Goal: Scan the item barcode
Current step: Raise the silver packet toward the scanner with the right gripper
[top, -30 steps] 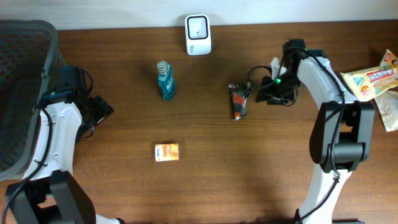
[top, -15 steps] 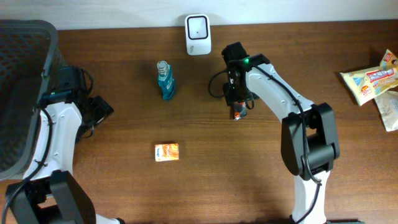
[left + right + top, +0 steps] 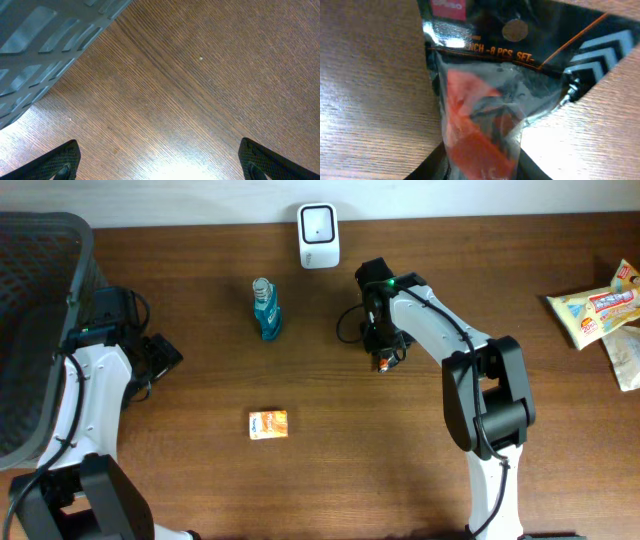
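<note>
right gripper (image 3: 384, 350) seen close over the black and orange packet (image 3: 480, 115) near the frame's middle, its grip cannot be told, left gripper (image 3: 160, 162) spread wide, nothing held

Left fingers (image 3: 57, 162) spread wide; right arm (image 3: 445, 330) reaches forward-left

Your surface (image 3: 400, 470) is brown wood grain. The packet (image 3: 480, 115) is black with orange lines, its clear window showing red-orange pieces. You also have a white scanner (image 3: 318, 235), teal bottle (image 3: 265, 312) and orange box (image 3: 268, 424).
</note>
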Robot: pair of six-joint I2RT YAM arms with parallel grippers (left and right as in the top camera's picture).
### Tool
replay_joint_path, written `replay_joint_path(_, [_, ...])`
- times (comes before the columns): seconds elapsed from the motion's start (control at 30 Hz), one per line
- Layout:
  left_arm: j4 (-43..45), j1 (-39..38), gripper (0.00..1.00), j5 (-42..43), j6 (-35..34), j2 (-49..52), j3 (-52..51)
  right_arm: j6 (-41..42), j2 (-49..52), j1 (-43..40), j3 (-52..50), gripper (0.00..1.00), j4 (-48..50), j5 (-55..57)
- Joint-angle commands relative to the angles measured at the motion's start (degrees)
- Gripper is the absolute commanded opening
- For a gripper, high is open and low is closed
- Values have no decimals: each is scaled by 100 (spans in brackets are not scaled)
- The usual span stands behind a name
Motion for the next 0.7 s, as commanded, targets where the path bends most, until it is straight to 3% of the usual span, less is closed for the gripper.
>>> replay_joint_path(0.0, [-11,50,99,-4,-31,52,-39,50,61,-9,-52,30,42,-22])
replay_joint_path(0.33, [-11,50,99,-4,-31,52,-39,111,50,-9,525,28,-118,-234])
replay_joint_path(0.57, [-11,50,99,-4,-31,52,-39,81,50,-11,1672,23,-542,-553])
replay_joint_path(0.6, [-11,50,99,-4,-33,52,-39,81,50,-11,1685,26,-560,-474])
replay_joint_path(0.67, [-9,50,99,-4,-31,52,-39,94,83,-9,1628,49,-691,-428])
